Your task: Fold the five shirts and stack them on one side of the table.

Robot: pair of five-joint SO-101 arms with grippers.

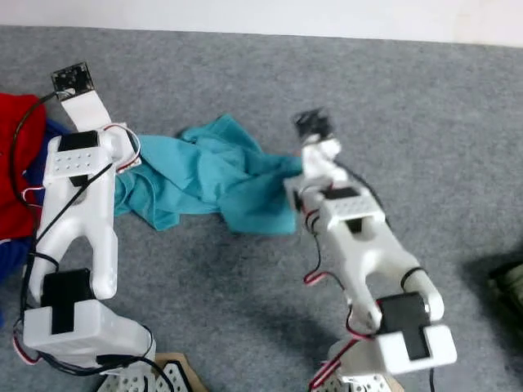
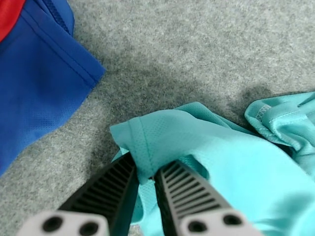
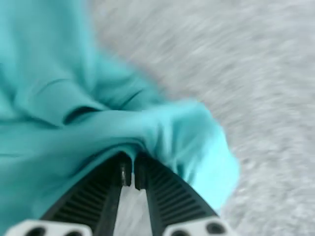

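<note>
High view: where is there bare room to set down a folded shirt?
Bare: the table right of the right arm, the far strip behind the teal shirt, the near patch between the arms. Crowded: the left edge, with the red shirt and blue shirt, and the centre, where the left gripper and right gripper pinch it.

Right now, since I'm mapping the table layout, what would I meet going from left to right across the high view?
In order: red shirt → left arm → teal shirt → right arm → dark object at the right edge.

Grey table (image 1: 409, 122) carries a teal shirt (image 1: 212, 175), blue shirt (image 2: 34, 83) and red shirt (image 1: 12, 163).
</note>
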